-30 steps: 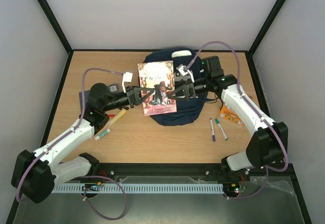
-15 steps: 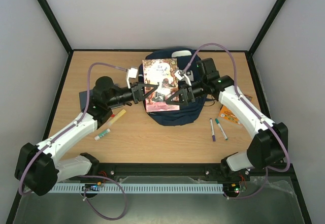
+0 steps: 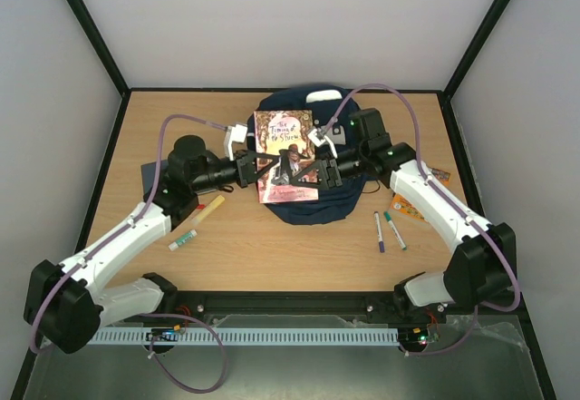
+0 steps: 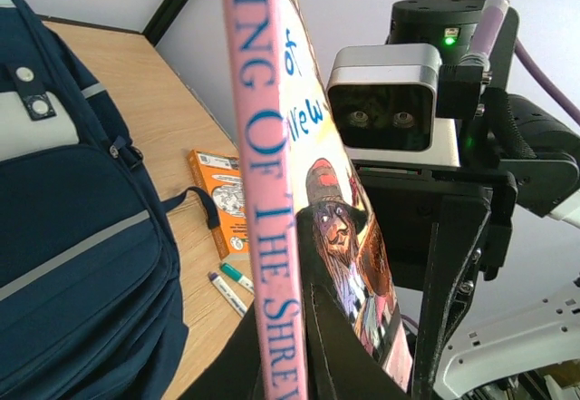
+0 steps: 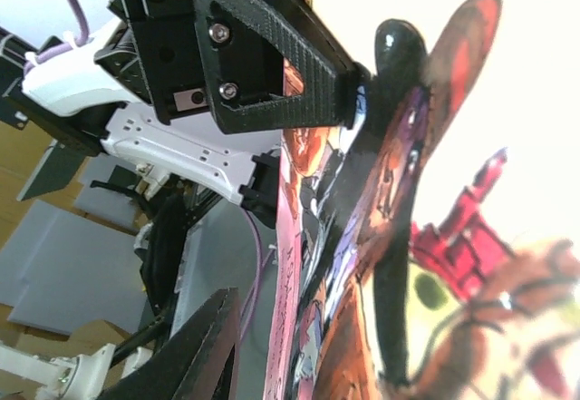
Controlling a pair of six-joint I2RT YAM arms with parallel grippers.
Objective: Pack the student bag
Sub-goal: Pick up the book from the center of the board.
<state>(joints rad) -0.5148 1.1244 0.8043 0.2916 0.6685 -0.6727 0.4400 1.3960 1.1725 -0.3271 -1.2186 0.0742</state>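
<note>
Both arms are extended inward over the student bag (image 3: pixel 331 202). The book (image 3: pixel 283 137) is clamped by the left gripper (image 3: pixel 263 166) and straddled by the right gripper (image 3: pixel 297 166), whose grip is undetermined.

This is a robotics lab cell, not a home or an office. A bare wooden surface (image 3: pixel 272 246) sits inside a booth of plain pale walls (image 3: pixel 290 19) edged with black frame struts (image 3: pixel 88 28). Two white-and-black machines, the left arm (image 3: pixel 118 241) and the right arm (image 3: pixel 444 205), are bolted at its near edge above a perforated white rail (image 3: pixel 272 336). Purple cables (image 4: pixel 495 10) run to their wrists. The left wrist view shows a boxy camera (image 4: pixel 381 105) and a lit green lamp (image 4: pixel 448 37) on the other arm, just behind a book (image 4: pixel 272 237).
</note>
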